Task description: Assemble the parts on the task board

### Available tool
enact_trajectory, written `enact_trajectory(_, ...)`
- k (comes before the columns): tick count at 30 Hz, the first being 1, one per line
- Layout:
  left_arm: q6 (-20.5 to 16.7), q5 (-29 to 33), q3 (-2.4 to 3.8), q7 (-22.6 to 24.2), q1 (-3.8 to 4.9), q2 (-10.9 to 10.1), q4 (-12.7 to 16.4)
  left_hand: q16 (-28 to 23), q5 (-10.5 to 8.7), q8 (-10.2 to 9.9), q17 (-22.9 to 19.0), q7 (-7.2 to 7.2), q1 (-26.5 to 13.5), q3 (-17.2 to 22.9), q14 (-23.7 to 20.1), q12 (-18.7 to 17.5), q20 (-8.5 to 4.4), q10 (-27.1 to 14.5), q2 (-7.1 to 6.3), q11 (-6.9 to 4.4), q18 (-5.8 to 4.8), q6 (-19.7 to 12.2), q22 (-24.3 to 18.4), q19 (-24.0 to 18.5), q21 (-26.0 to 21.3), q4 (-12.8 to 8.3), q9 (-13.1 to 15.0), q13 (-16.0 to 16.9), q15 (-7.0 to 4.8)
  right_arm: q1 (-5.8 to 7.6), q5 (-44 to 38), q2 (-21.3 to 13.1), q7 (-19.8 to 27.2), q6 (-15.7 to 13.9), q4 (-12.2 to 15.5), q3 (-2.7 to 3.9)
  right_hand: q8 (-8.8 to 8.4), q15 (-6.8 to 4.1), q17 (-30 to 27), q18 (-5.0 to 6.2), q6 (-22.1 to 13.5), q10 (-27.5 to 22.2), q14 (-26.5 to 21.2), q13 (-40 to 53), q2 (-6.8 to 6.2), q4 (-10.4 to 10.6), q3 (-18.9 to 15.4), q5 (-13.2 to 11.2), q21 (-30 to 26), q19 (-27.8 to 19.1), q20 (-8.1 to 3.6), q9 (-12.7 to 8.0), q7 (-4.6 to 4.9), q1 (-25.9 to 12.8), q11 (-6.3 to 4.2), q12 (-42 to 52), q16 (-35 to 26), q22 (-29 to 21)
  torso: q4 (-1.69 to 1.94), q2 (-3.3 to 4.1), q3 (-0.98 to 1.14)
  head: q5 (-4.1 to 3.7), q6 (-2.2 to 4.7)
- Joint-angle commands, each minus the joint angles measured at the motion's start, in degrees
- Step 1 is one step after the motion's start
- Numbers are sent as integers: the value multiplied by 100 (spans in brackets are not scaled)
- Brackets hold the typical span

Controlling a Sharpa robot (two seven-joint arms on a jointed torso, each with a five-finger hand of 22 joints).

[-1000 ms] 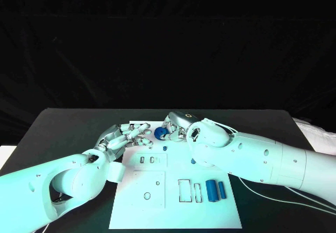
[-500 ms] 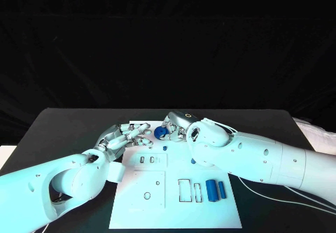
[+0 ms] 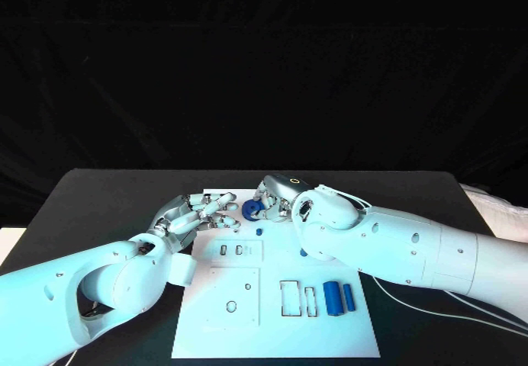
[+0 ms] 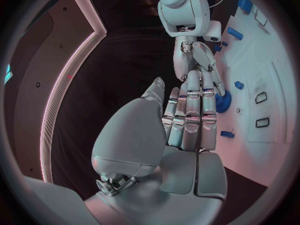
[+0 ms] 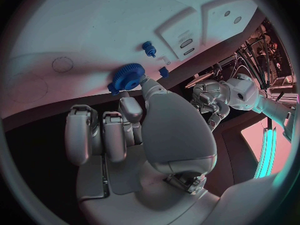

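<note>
The task board (image 3: 275, 305) lies flat in the middle of the black desk (image 3: 99, 198), its far end reaching up between the 2 hands. At that far end a blue gear (image 3: 252, 209) sits by the fingertips of the right hand (image 3: 281, 200); in the right wrist view the gear (image 5: 127, 77) is at the tip of one extended finger, touching it, while the other fingers are curled back toward the palm. I cannot tell whether a second finger closes on the gear from the other side, so whether it is truly held is unclear.

The left hand (image 3: 198, 216) hovers at the board's far left corner, just beside the gear, fingers stretched forward close together side by side, with nothing visible between them; in the left wrist view this hand (image 4: 187, 120) points toward the right hand (image 4: 200, 67), their fingertips nearly meeting beside the gear (image 4: 223, 99).

Just nearer than the gear a small blue peg (image 3: 259, 232) stands on the board. Another small blue piece (image 3: 304, 253) lies at the edge of the right arm. Toward the near right of the board 2 blue bars (image 3: 340, 298) lie side by side, next to 2 empty rectangular slots (image 3: 297, 299). A raised panel with 2 small cut-outs (image 3: 231, 251) sits left of centre
</note>
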Motion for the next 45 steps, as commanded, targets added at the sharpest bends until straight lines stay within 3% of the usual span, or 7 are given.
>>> enact_trajectory(1,110,-24,4,17,8,16,3,-32,-28,-29,5,21,13,2,-39,-28,11,-25,7,25,58,-2,-8,-36,-31,-40,-8,-1,14,-2,-6,17,47,51,-19,1,29,27,972,-50,39,51,509,22,78,23,26,20,35,11,43,8,-1,-8,-10,33,36,10,3,0,-4,-5,-7)
enact_trajectory(11,112,-24,4,3,8,18,-6,-32,-28,-29,5,21,13,2,-39,-28,11,-25,7,25,58,-2,-8,-36,-31,-40,-8,-1,14,-1,-23,14,46,17,-5,1,28,25,975,-49,45,47,510,16,80,15,29,21,33,10,42,8,-2,2,-12,24,37,7,-1,0,3,5,-9)
enact_trajectory(19,114,-24,4,-3,8,19,0,-35,-29,-34,12,23,11,-2,-40,-33,13,-27,7,27,58,-5,-9,-37,-31,-42,-8,0,16,3,129,42,-35,479,-95,0,-28,51,981,-48,-104,7,509,-8,51,201,-117,17,27,-4,59,-24,35,-254,26,-36,37,-5,-2,-2,2,4,-10)
enact_trajectory(25,111,-24,4,-5,8,20,-2,-35,-29,-34,12,23,11,-2,-40,-33,13,-27,7,27,58,-5,-9,-37,-31,-42,-8,0,16,3,210,80,-22,443,-194,-9,-28,60,1004,-52,-151,4,513,7,8,227,-153,43,37,4,68,-28,46,-261,35,-27,47,18,7,2,6,6,-18)
enact_trajectory(36,104,-24,4,-15,8,13,-9,-38,-29,-38,18,26,10,-5,-42,-38,14,-30,7,30,58,-9,-10,-38,-32,-43,-9,-1,17,-3,156,-43,72,-73,-64,-15,5,52,1025,-56,-83,69,518,118,31,204,-117,208,55,18,69,-9,28,-144,20,106,56,52,-4,-1,8,25,-19)
enact_trajectory(41,105,-24,4,-13,7,12,-11,-38,-29,-38,18,26,10,-5,-42,-38,14,-30,7,30,58,-9,-10,-38,-32,-43,-9,-1,17,-7,163,-197,237,-559,87,-13,8,45,1030,-58,-50,97,519,168,48,180,-88,297,61,22,62,-5,21,-87,11,166,58,61,-8,-6,11,26,-10)
enact_trajectory(45,110,-24,3,-9,7,12,-22,-38,-29,-38,18,26,10,-5,-42,-38,14,-30,7,30,58,-9,-10,-38,-32,-43,-9,-1,17,-10,389,-461,687,-950,326,27,-2,41,1009,-60,-46,93,515,168,52,151,-62,328,66,26,58,-7,20,-34,8,160,48,71,-14,-9,19,19,5)
